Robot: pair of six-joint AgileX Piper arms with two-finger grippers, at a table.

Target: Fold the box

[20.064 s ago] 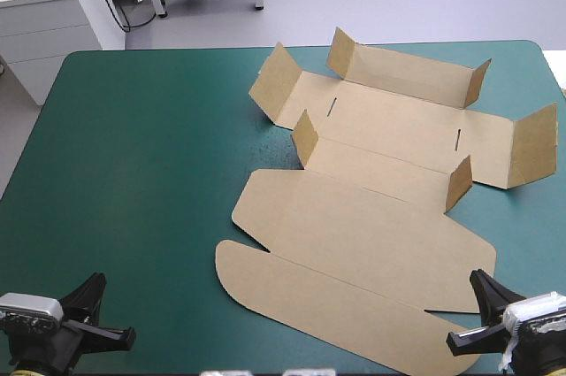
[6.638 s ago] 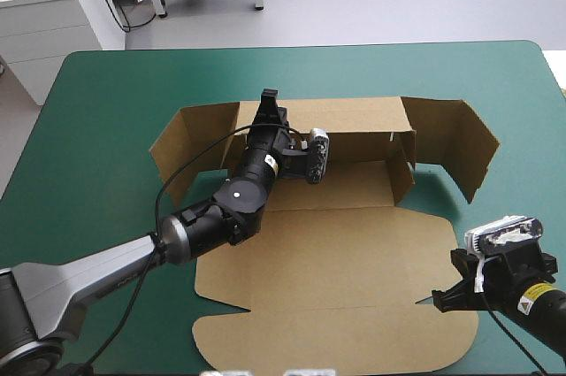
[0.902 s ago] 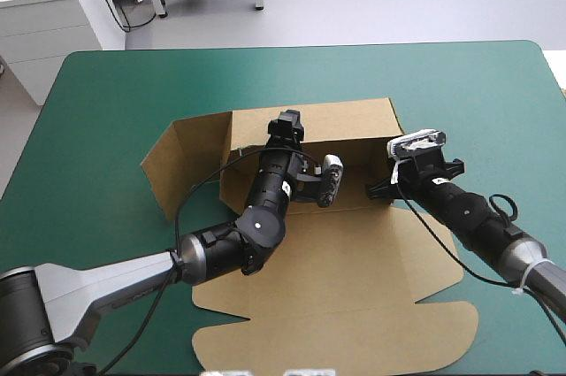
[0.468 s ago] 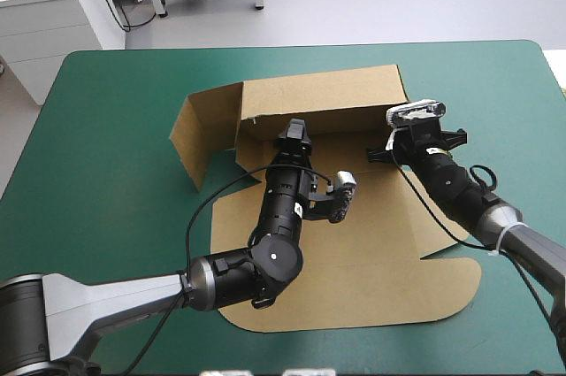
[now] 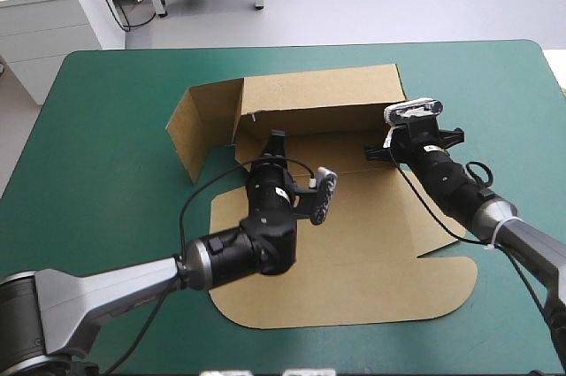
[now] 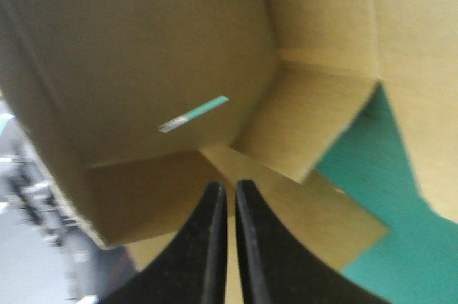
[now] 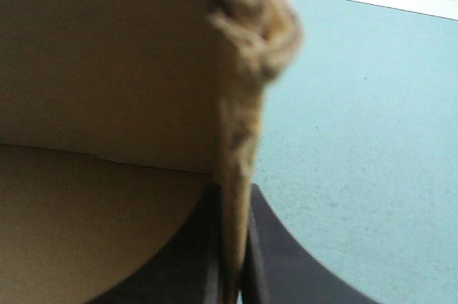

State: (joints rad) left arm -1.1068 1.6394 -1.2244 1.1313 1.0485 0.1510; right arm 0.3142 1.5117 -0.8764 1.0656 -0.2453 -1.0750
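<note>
Brown box [image 5: 354,243]: centre of frame on the teal-green table [image 5: 106,128]; back wall raised, side flap standing at upper left, lid flat toward the lower edge. Black-fingered left end effector [image 5: 275,139]: fingers together, inside the box near the back wall. Black-fingered right end effector [image 5: 380,148]: clamped on the box's right wall edge.

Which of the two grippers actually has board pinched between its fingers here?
The right gripper: an edge of the box runs up between its black fingers. The left gripper is shut on nothing, aimed into the box's inner corner.
</note>
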